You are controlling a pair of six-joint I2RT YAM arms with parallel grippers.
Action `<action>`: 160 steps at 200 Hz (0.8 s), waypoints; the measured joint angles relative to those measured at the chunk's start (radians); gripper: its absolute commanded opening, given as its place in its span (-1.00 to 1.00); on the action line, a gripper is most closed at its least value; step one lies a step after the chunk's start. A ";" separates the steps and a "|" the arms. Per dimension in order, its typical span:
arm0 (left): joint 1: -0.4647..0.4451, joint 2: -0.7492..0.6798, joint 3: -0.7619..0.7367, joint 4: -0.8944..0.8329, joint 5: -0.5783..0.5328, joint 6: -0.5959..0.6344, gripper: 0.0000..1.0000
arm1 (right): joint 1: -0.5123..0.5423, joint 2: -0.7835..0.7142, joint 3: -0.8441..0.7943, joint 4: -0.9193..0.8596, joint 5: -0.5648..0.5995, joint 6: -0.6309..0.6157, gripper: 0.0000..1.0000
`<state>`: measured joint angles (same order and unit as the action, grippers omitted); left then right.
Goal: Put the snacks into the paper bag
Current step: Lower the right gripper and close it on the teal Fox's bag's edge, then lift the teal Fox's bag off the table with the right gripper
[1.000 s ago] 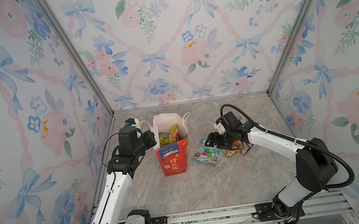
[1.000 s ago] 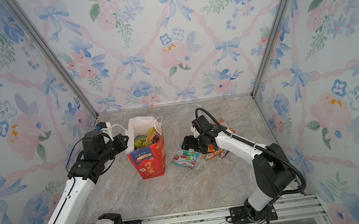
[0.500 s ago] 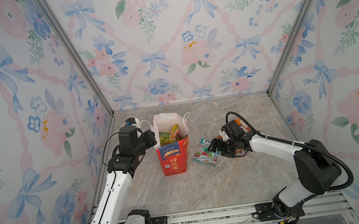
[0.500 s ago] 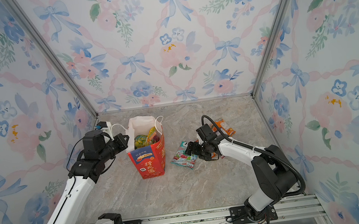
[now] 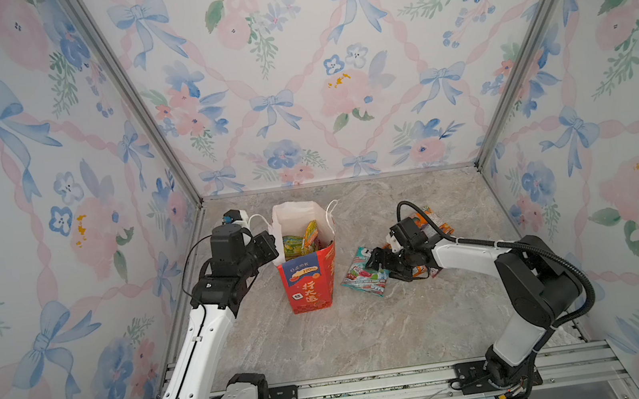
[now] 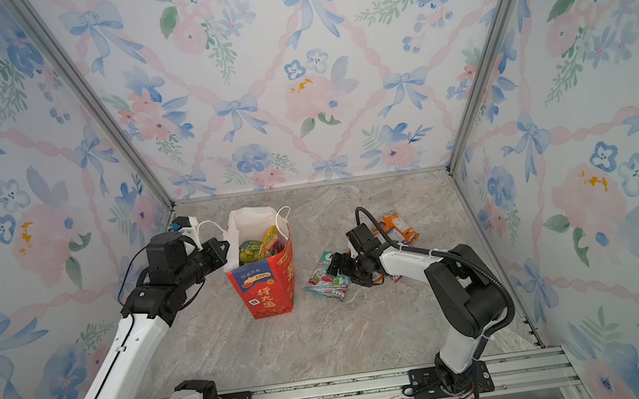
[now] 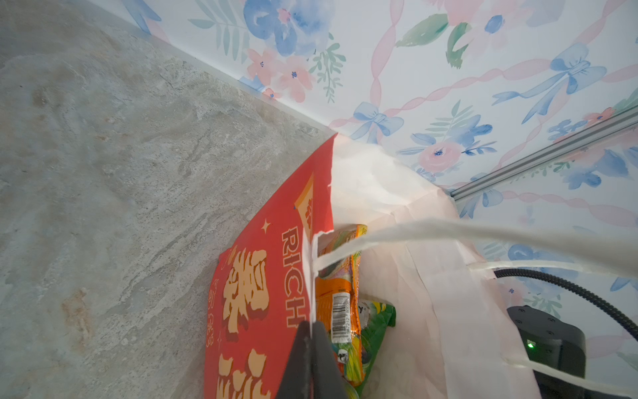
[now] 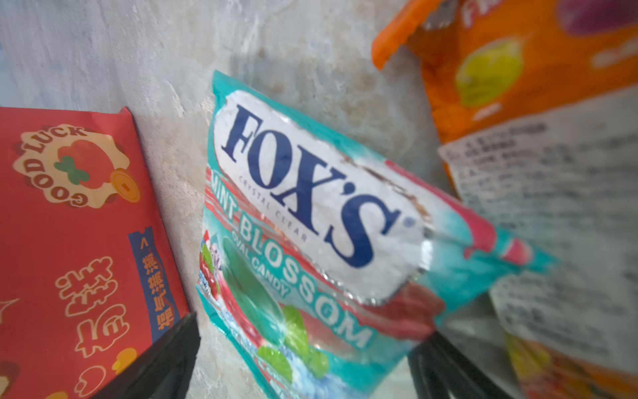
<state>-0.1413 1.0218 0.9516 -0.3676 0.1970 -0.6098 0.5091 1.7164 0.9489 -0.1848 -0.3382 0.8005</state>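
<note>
Several green and orange snacks (image 5: pixel 300 243) sit inside the upright red paper bag (image 5: pixel 312 281), whose rim the left gripper (image 7: pixel 312 333) pinches tightly, while the right gripper (image 8: pixel 303 366) stands spread wide astride the teal FOX'S Mint Blossom packet (image 8: pixel 310 224) lying on the table (image 5: pixel 369 336) near the bag, orange packets (image 5: pixel 434 221) just beside it.

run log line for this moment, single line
left gripper: shut on paper bag rim | right gripper: open, fingers either side of teal FOX'S Mint Blossom packet on table | snacks in bag
</note>
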 measured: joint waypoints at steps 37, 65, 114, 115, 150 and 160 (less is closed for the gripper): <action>0.001 0.000 0.000 0.000 0.002 0.000 -1.00 | 0.000 0.039 0.023 0.060 -0.012 0.000 0.84; 0.001 0.000 0.000 0.000 0.002 0.000 -1.00 | 0.000 0.061 0.029 0.096 -0.018 -0.008 0.62; 0.001 0.000 0.000 0.000 0.002 0.000 -1.00 | 0.005 0.087 0.052 0.078 -0.003 -0.031 0.18; 0.001 0.000 0.000 0.000 0.002 0.000 -1.00 | 0.005 0.087 0.053 0.076 -0.001 -0.031 0.17; 0.001 0.000 0.000 0.000 0.002 0.000 -1.00 | 0.010 0.093 0.073 0.035 0.006 -0.056 -0.19; 0.001 0.000 0.000 0.000 0.002 0.000 -1.00 | 0.010 0.093 0.082 0.026 0.005 -0.061 -0.33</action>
<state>-0.1406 1.0218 0.9516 -0.3676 0.1989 -0.6102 0.5190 1.8091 1.0306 -0.1589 -0.3332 0.7399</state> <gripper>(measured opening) 0.048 0.402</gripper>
